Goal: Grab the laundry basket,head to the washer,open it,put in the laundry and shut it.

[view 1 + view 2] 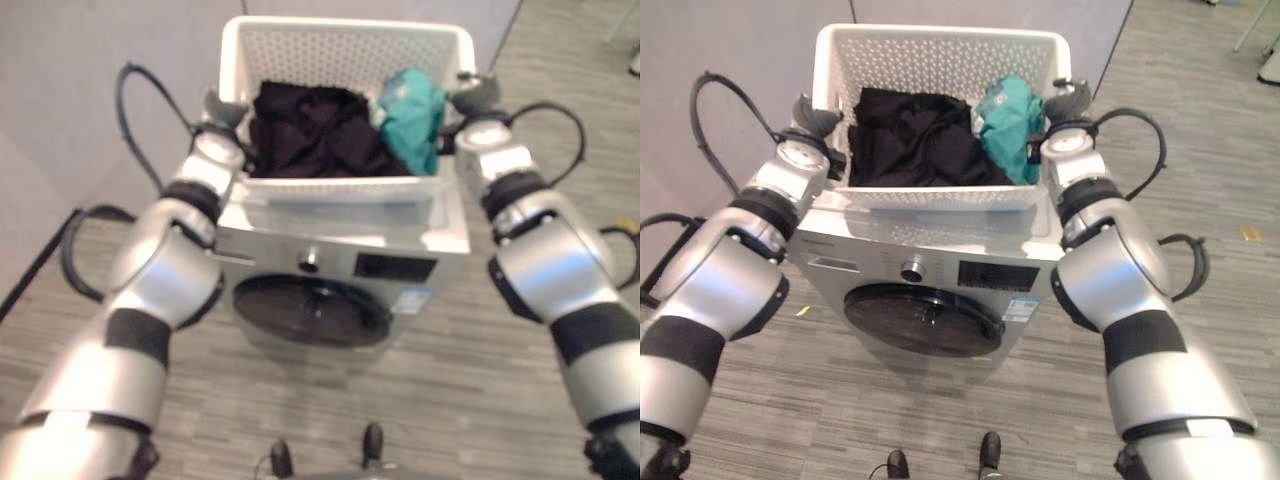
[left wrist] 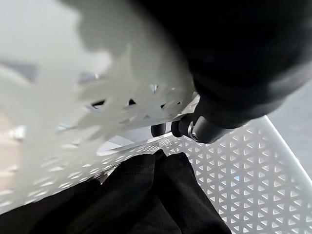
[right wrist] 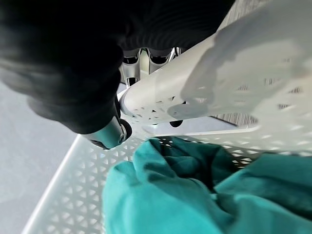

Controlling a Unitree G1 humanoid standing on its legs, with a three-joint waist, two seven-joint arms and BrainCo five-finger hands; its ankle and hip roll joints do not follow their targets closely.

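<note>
Right eye view puts the washer (image 1: 930, 290) nearest me, its round door (image 1: 920, 320) shut and facing up at the camera, with the white laundry basket (image 1: 940, 60) resting on the machine's top just behind. I judge we're at the end of the carry: the basket is at the washer, and the door has not been opened yet. The next move, as I read it, calls for making sure the basket sits steady on the lid, then freeing one hand and bringing it down to the door's edge.

My left hand (image 1: 812, 118) is at the basket's left rim and my right hand (image 1: 1065, 100) at its right rim. In the right wrist view the right hand's fingers (image 3: 146, 58) curl over the rim with the thumb (image 3: 109, 134) inside the wall, so it is clamped on the basket. In the left wrist view the thumb (image 2: 195, 129) presses the inner wall the same way, gripping the rim.

Farther in, the black clothes (image 1: 910, 140) fill most of the basket, and a teal garment (image 1: 1010, 120) lies bunched against the right side.
</note>
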